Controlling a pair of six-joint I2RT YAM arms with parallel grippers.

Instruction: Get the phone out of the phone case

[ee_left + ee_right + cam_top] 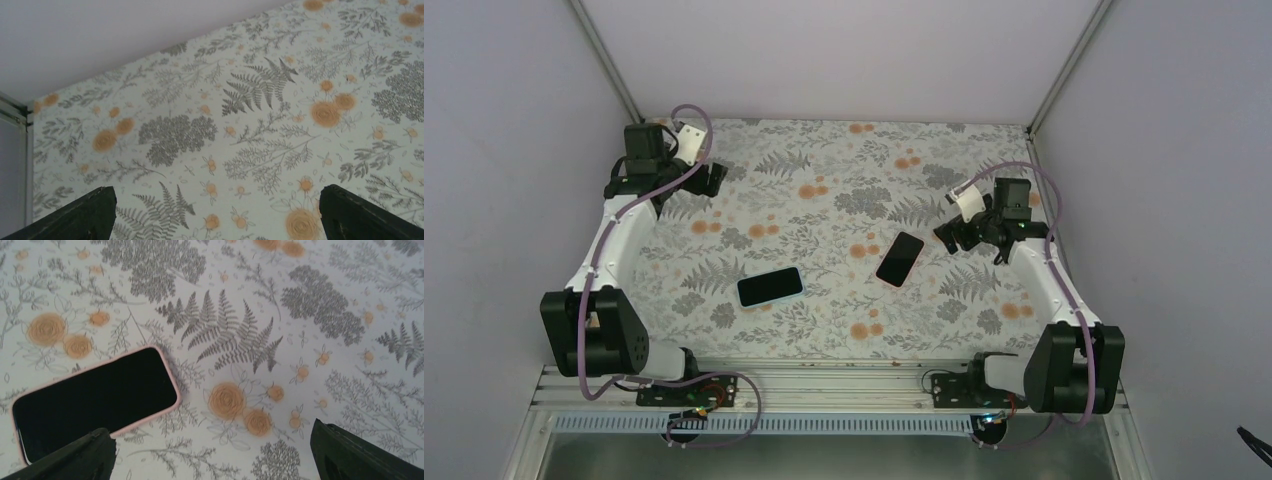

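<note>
A phone with a dark screen in a pink case (pixel 900 259) lies flat near the table's middle, right of centre. It also shows at the left of the right wrist view (pixel 95 400). A second dark-screened phone with a pale blue rim (pixel 770 287) lies to its left. My right gripper (pixel 946 238) is open and empty, just right of the pink-cased phone and above the cloth; in its own view (pixel 215 455) the left finger (pixel 75 457) is by the phone's near corner. My left gripper (pixel 714 178) is open and empty at the far left, with only cloth below it (pixel 218 220).
The table carries a floral cloth (pixel 844 170) with ferns and orange flowers. White walls close the back and both sides; a metal post (pixel 604 50) stands at each back corner. The arm bases sit on a rail (pixel 824 385) at the near edge.
</note>
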